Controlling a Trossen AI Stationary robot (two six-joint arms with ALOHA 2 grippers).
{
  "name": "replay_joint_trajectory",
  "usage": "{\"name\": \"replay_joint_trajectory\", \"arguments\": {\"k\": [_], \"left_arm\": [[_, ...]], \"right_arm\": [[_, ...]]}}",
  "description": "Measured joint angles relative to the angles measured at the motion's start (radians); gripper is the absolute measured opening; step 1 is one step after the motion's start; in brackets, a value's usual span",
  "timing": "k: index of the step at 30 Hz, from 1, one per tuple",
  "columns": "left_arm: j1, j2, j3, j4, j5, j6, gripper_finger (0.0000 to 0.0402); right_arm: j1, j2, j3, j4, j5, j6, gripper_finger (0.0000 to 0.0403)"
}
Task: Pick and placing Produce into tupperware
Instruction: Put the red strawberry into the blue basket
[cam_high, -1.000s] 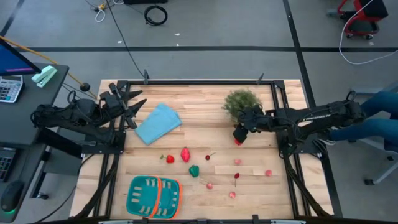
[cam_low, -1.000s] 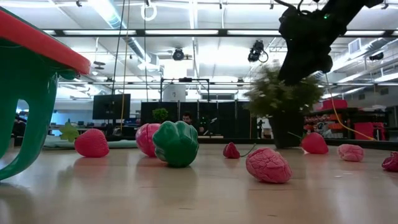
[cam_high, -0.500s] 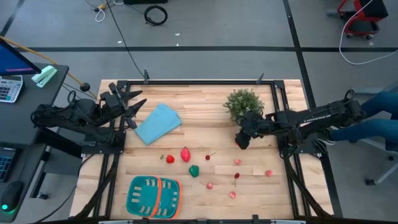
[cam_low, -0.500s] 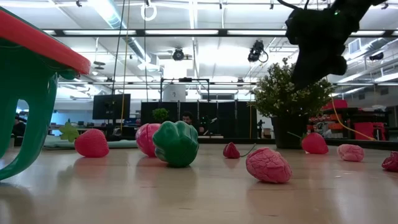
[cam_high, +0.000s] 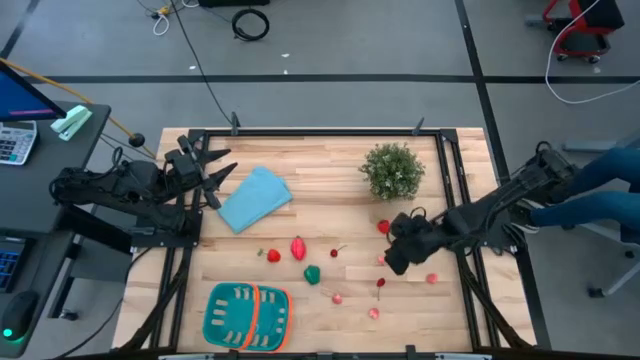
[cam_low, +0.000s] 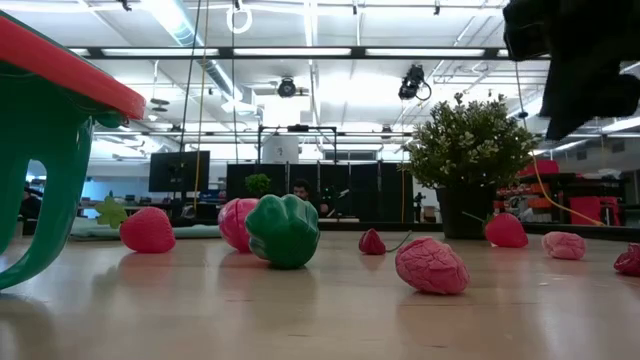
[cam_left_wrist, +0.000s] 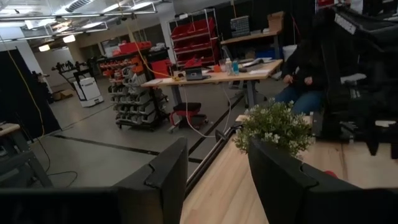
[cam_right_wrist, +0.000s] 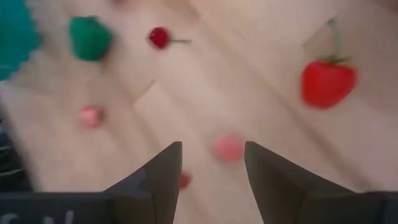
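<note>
Two dark fingers of my right gripper stand apart with nothing between them. Wood shows in the gap, and a small pink fruit lies on the table just past my tips. I hang over the right part of the table, above that fruit, and I am not touching it. From above, my right gripper sits between the red strawberry near the plant and the pink bits lower down.

Near me lie more small toys: a red cherry with a thin stem, a green pepper, and a little pink piece. The strawberry is off to one side. A corner of the teal tub shows past the pepper.

My left gripper waits at the far left edge of the table, beside the blue cloth. Its fingers are apart too and hold nothing.

From above, the tub sits at the near left of the table, with an orange band across its middle. None of the toys I can see is in it. A red pepper, a small red fruit and the green pepper lie just above and right of it. The bushy plant stands at the far right.
</note>
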Motion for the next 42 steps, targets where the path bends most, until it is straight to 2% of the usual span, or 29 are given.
{"name": "replay_joint_trajectory", "arguments": {"k": [5, 10, 16, 23, 34, 42], "left_arm": [[0.000, 0.000, 0.000, 0.000, 0.000, -0.036, 0.0177], [0.000, 0.000, 0.000, 0.000, 0.000, -0.039, 0.0173], [0.000, 0.000, 0.000, 0.000, 0.000, -0.038, 0.0175], [0.000, 0.000, 0.000, 0.001, 0.000, -0.037, 0.0176], [0.000, 0.000, 0.000, 0.000, 0.000, -0.037, 0.0176], [0.000, 0.000, 0.000, -0.008, 0.000, -0.037, 0.0174]], "right_arm": [[0.001, 0.157, 0.000, -0.014, 0.123, -0.008, 0.0183], [-0.049, 0.268, 0.000, -0.014, 0.188, -0.053, 0.0183], [-0.106, 0.282, 0.000, -0.013, 0.207, -0.090, 0.0183], [-0.180, 0.261, 0.000, -0.010, 0.276, -0.199, 0.0183], [-0.316, 0.280, 0.000, 0.035, 0.250, -0.326, 0.0183], [-0.332, 0.301, 0.000, 0.059, 0.201, -0.327, 0.0183]]}}
